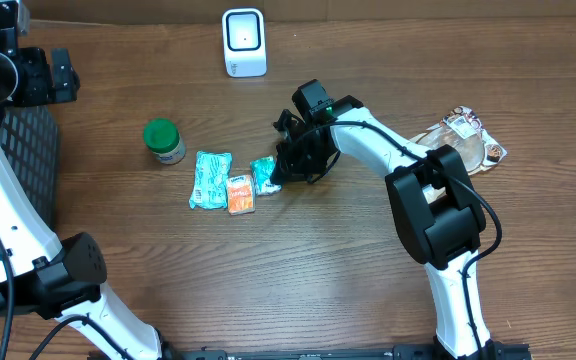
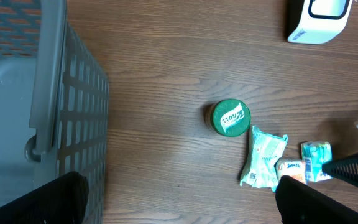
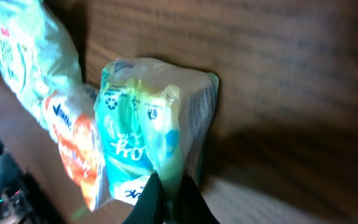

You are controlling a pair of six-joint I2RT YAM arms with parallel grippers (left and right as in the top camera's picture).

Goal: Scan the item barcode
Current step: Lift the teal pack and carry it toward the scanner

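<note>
Left pincer: spread wide, empty, beside basket. Orange packet, then small teal packet touching it, both on table. Right pincer: closed tight on teal packet's thin edge (film only). Risk: slipping free on lift, neighbour dragged along.

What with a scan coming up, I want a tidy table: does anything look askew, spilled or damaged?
Nothing looks spilled or damaged. The pale green packet, orange packet and teal packet lie in a crooked, touching row; the right gripper is shut on the teal packet's edge. A snack bag lies alone, apart from them.
</note>
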